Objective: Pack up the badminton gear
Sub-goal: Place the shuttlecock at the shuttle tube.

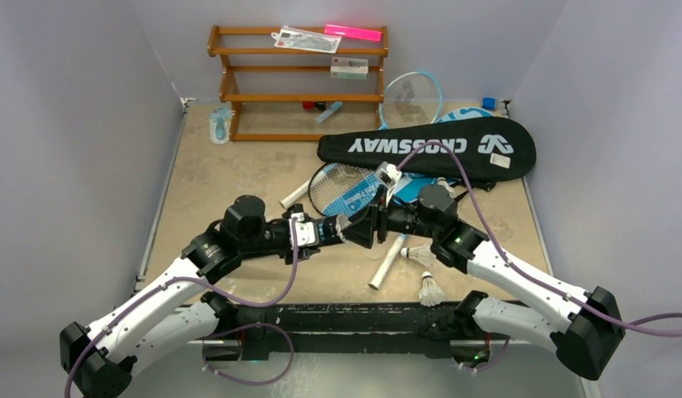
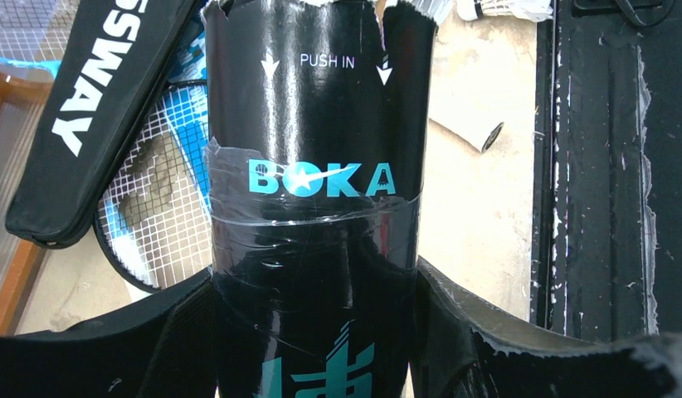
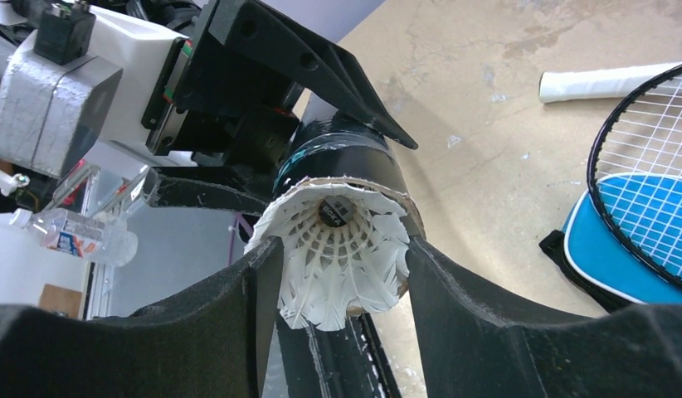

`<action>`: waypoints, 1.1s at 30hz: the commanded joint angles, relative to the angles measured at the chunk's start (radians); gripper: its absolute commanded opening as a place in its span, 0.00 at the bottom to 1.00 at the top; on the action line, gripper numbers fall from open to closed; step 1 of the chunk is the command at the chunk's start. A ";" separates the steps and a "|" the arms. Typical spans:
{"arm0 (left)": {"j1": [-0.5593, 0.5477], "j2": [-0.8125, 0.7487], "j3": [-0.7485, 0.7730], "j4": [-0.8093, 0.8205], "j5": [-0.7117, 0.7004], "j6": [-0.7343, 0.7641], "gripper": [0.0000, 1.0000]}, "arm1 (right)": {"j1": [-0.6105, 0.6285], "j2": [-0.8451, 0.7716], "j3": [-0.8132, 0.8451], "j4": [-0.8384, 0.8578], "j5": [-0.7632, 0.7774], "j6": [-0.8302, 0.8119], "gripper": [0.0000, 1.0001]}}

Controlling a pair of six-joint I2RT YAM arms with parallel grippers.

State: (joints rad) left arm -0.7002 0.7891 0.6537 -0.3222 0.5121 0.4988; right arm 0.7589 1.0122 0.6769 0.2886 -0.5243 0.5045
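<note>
At the back a rack (image 1: pixel 298 83), before it the racket cover (image 1: pixel 426 149), nearer a racket (image 1: pixel 346 189), nearest two shuttlecocks (image 1: pixel 430 290)

1. From above the light is even and diffuse; only faint, soft shadows lie on the surface (image 1: pixel 238 178) beneath the arms.
2. The pink bar (image 1: pixel 353 32) glows overexposed.
3. Vertical glare streaks run down the glossy black tube (image 2: pixel 313 124).
4. The shuttlecock (image 3: pixel 338 261) feathers are bright and sharp, while the right gripper (image 3: pixel 344 249) jaws beside them are dark, with their ridges visible.
</note>
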 commanded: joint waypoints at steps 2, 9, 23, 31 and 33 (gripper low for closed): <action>0.002 -0.036 0.013 0.118 0.106 0.000 0.53 | -0.009 -0.067 -0.033 -0.088 0.136 -0.011 0.62; 0.002 -0.025 0.021 0.104 0.109 0.006 0.53 | -0.009 -0.101 -0.011 -0.147 0.174 -0.011 0.67; 0.003 -0.012 0.022 0.100 0.147 0.011 0.52 | -0.007 0.032 0.044 -0.091 0.076 -0.012 0.73; 0.002 -0.004 0.026 0.091 0.111 0.011 0.52 | -0.007 -0.045 0.037 -0.182 0.164 -0.024 0.74; 0.003 0.000 0.025 0.090 0.084 0.009 0.52 | -0.009 -0.094 0.030 -0.230 0.259 -0.012 0.76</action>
State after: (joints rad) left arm -0.6968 0.7948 0.6521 -0.2935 0.6010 0.4984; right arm 0.7525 1.0111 0.6884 0.1425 -0.4042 0.5034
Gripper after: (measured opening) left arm 0.645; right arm 0.747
